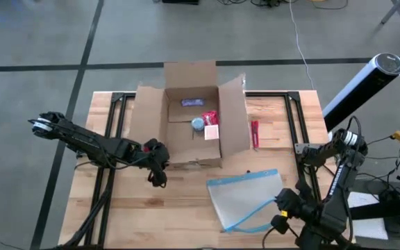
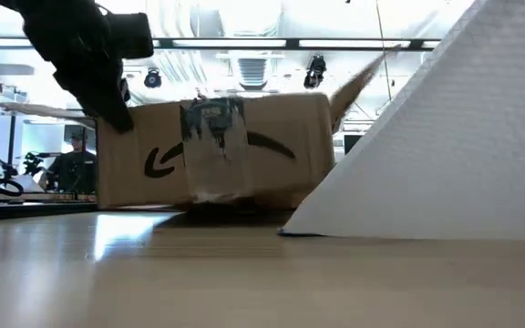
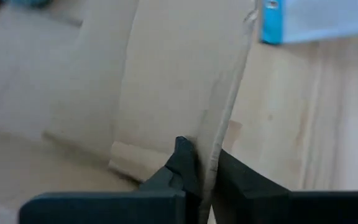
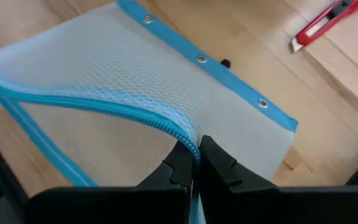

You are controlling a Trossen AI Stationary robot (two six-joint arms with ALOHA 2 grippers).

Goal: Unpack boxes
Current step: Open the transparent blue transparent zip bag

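The left gripper (image 1: 157, 167) sits at the near left corner of the box (image 1: 193, 114), its fingers (image 3: 182, 163) pinched on the edge of a cardboard flap (image 3: 225, 118). The grip is thin and near the flap's end, so a hard pull would likely slide the fingers off the card, or drag the whole box across the table (image 1: 117, 215), since nothing else holds it down. A tug could also tip it toward the arm and jumble what lies inside.

The box stands open at the middle of the table's far side, flaps spread. Inside lie a purple packet (image 1: 192, 103), a round pale-blue item (image 1: 198, 123), a red item (image 1: 210, 117) and a small pink card (image 1: 212, 132); none is out yet. Just right of the box lies a red cutter (image 1: 255, 133).

The right gripper (image 1: 280, 200) is clamped on the zip edge of a pouch (image 1: 245, 198), which is partly raised off the table and looks empty. If that arm lifts, the slack mesh may slip free.
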